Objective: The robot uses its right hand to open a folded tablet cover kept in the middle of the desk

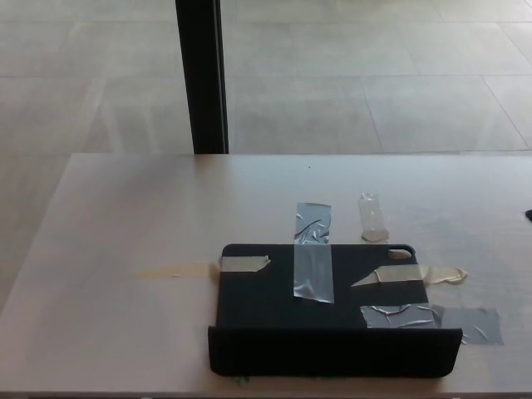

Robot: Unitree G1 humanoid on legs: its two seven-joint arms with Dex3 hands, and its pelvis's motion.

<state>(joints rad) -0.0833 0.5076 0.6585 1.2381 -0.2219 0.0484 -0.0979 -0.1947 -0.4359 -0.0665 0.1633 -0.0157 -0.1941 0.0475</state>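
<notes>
Head view, looking down on our desk point(125, 216), a pale wood-grain top filling the lower half of the frame. Tablet cover point(324, 312) lies flat in the lower centre, black, its long side running left to right; its near edge shows as a raised dark band across the bottom of the frame. A small cutout sits at its upper right corner.

Tape noted on the cover:
- grey strip point(312, 252), upright, running from the desk onto the cover's far edge, centre.
- beige strip point(243, 263) at the upper left corner of the cover, with a faint beige smear trailing left across the desk.
- second beige strip point(411, 275) on the right, reaching past the cover's right edge onto the desk.
- crumpled grey strip point(432, 320) at lower right, half on the cover, half on the desk.
- clear scrap point(373, 218) lying alone on the desk, just beyond the cover's upper right corner, not touching it.

At the right edge of the frame, mid-height, a small dark sliver point(529, 215) pokes in; too little shows for us to say what it is. We cannot see either of our hands plainly, so open or closed cannot be told.

Beyond the desk: tiled floor point(374, 75) and a black vertical post point(202, 75) in the upper left centre.
</notes>
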